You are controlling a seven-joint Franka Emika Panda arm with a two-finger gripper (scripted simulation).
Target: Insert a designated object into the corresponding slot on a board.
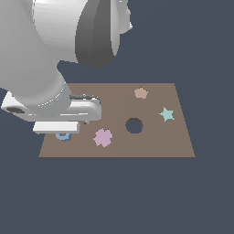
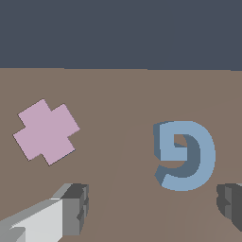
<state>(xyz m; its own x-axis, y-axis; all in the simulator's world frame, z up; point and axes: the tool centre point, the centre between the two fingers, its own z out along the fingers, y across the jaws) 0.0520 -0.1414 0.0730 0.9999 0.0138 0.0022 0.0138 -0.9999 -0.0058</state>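
The light-blue G block (image 2: 184, 155) lies flat on the brown board (image 2: 118, 94). In the exterior view only a bit of the block (image 1: 64, 136) shows under the arm, near the board's (image 1: 173, 141) corner at that view's left. My gripper (image 2: 151, 205) is open and hovers over the block. One finger (image 2: 71, 208) and the other finger (image 2: 230, 201) stand wide apart, clear of the block. The G-shaped slot shows in neither view. The dark opening I see is a round hole (image 1: 134, 125).
A pink cross shape (image 1: 103, 137) lies close beside the block and also shows in the wrist view (image 2: 46, 132). A teal star (image 1: 167, 114) and a tan shape (image 1: 140, 93) lie toward the exterior view's right. The arm's bulk (image 1: 50, 59) hides the board's left part.
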